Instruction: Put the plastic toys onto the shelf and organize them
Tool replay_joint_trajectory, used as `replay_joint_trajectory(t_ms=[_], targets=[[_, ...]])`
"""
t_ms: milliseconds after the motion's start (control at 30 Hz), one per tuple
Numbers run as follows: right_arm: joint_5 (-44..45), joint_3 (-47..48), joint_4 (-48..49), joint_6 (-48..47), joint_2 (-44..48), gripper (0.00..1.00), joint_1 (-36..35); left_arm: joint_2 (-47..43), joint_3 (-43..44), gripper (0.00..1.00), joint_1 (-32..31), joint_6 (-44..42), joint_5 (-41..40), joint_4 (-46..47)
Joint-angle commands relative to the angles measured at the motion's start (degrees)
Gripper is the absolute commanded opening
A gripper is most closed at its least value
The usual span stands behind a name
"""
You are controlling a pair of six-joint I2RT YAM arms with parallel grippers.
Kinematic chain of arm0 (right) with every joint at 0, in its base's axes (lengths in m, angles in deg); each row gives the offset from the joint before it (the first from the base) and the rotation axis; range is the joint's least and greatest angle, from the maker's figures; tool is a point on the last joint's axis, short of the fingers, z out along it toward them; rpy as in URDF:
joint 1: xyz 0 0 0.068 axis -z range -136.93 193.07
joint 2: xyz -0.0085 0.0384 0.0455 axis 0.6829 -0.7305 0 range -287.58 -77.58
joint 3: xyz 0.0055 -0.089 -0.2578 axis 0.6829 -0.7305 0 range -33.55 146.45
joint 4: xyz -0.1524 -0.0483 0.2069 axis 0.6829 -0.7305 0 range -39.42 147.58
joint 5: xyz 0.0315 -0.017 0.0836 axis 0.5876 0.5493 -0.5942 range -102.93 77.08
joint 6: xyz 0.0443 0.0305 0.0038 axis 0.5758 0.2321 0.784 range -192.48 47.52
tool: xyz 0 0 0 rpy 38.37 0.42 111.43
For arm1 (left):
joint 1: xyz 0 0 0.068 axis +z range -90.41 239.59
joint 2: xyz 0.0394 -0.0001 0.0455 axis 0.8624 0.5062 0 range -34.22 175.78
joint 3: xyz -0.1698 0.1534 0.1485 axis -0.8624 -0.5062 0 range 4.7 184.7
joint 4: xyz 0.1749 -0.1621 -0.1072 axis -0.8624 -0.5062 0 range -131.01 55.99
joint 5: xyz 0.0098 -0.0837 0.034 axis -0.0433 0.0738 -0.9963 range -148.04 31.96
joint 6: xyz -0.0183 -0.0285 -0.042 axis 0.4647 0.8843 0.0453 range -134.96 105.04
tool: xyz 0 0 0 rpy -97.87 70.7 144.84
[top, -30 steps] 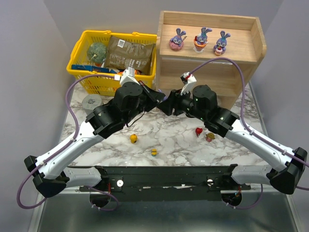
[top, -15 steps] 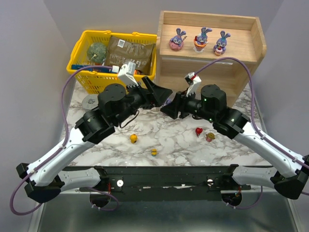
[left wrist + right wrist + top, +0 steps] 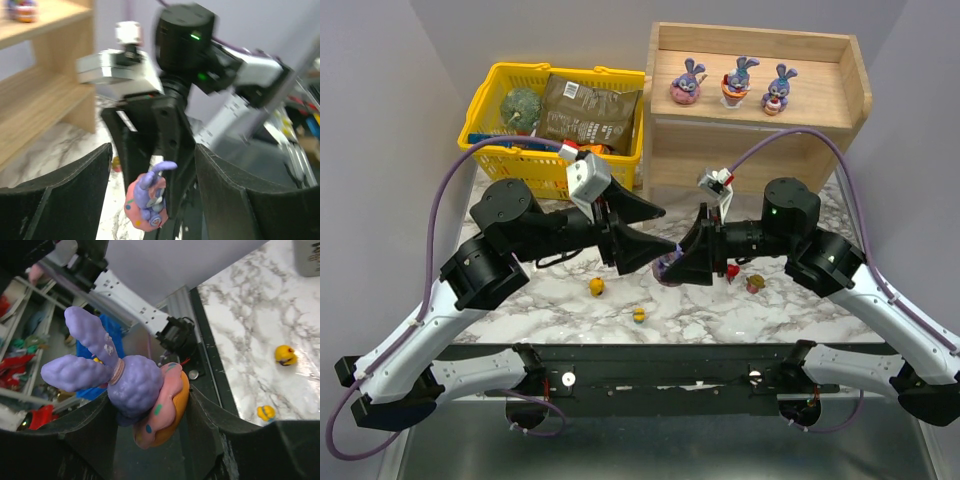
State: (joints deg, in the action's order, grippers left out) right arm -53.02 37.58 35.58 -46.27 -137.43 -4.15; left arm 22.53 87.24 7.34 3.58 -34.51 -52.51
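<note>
In the overhead view the right gripper (image 3: 682,262) is at mid-frame, its jaws clamped on a bunny (image 3: 668,272); the right wrist view shows both fingers (image 3: 220,440) pressed against its pink base and purple body, ears pointing to the upper left; the bunny is held off the table (image 3: 680,305), down and left of the shelf (image 3: 815,100) and apart from it.

The left gripper (image 3: 668,229) faces it from the left, tips just beside the bunny; its jaws stand wide apart with nothing between them; in the left wrist view the bunny shows in the gap between the two dark fingers (image 3: 55,195), untouched by them.

The shelf fills the upper right of the overhead frame; three bunnies (image 3: 738,82) stand upright in a row on its top tier, toward the left; what shows of the lower tier is bare.

On the table, two yellow toys (image 3: 596,287) lie below the left gripper, slightly apart; a red toy (image 3: 731,270) and a tan-pink toy (image 3: 754,284) lie close together just right of the right gripper.

A yellow basket (image 3: 482,100) at upper left holds a brown packet (image 3: 588,112) and a green ball (image 3: 521,108).
</note>
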Motion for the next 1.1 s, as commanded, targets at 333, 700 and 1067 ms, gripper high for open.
replay_joint_trajectory(t_ms=[333,700,1067], targets=[[-13.8,1.3,4.1,2.7,1.4,0.01,0.1,0.7,0.2,0.41,0.0,-5.1,26.2,-0.3],[-14.5,1.1,4.1,2.0,1.5,0.01,0.1,2.4,1.4,0.52,0.0,-6.1,18.8,-3.0],[-15.3,-0.8,4.1,1.0,1.7,0.01,0.2,-0.8,0.4,0.69,0.0,-6.2,12.6,-0.3]])
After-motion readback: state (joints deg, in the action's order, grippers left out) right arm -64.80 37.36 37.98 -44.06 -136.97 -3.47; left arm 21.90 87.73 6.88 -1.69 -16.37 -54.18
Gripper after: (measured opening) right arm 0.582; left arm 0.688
